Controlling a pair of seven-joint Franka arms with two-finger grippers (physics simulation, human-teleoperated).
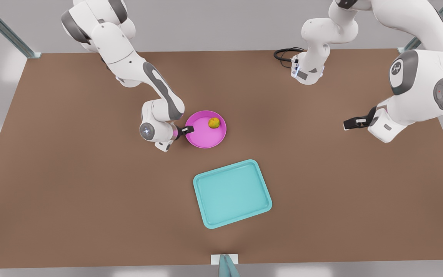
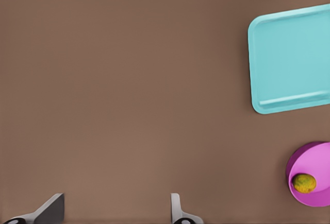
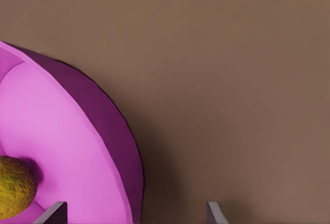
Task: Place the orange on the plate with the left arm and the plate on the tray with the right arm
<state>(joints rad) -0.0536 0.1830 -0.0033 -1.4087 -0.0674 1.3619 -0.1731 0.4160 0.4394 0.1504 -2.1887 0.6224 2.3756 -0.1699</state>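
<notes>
The orange (image 1: 214, 122) lies inside the pink plate (image 1: 202, 137), close to its far rim. My right gripper (image 1: 189, 129), on the arm at the front view's left, is open with its fingers astride the plate's rim on that side. In the right wrist view the plate (image 3: 62, 131) and the orange (image 3: 15, 185) are close to this gripper (image 3: 134, 211). The teal tray (image 1: 232, 193) lies nearer the table's front edge, with nothing on it. My left gripper (image 1: 346, 124) waits open at the front view's right, far from tray (image 2: 291, 59), plate (image 2: 319, 165) and orange (image 2: 304, 183).
A black cable (image 1: 285, 54) loops at the back of the brown table. Metal posts stand at the back corners. A small white block (image 1: 224, 259) with a teal piece sits at the front edge. Bare tabletop lies between plate and tray.
</notes>
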